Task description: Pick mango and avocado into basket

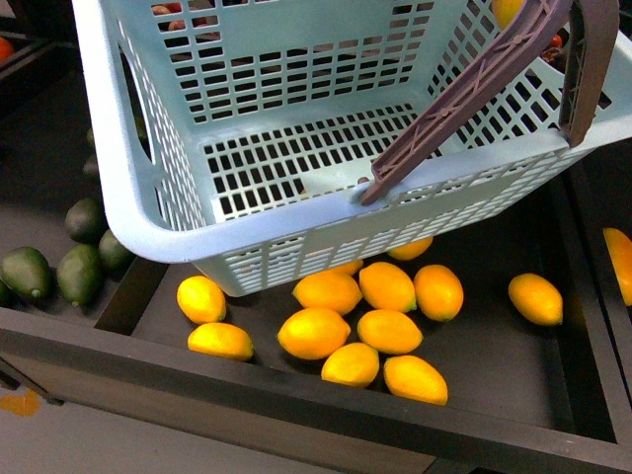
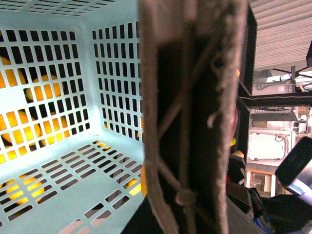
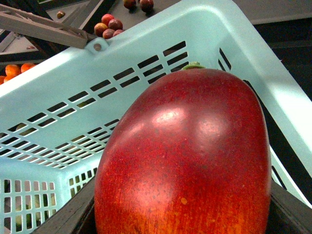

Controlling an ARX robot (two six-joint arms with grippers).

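The pale teal basket (image 1: 148,197) hangs tilted above the fruit trays, its two brown handles (image 1: 474,89) folded over its right side. My left gripper (image 2: 187,212) is shut on a handle (image 2: 190,117), which fills the middle of the left wrist view; the basket's slotted floor (image 2: 53,185) holds nothing. A big red mango (image 3: 190,151) sits in my shut right gripper (image 3: 183,217), just over the basket's rim (image 3: 122,58). Several dull green avocados (image 1: 27,272) lie in the compartment at the left. Neither gripper shows in the front view.
Several yellow oval fruits (image 1: 316,331) lie in a dark tray under the basket, with a divider (image 1: 128,296) between them and the avocados. The tray's front wall (image 1: 296,395) runs across below. Small red fruits (image 3: 109,27) and orange ones (image 3: 14,70) lie beyond the basket.
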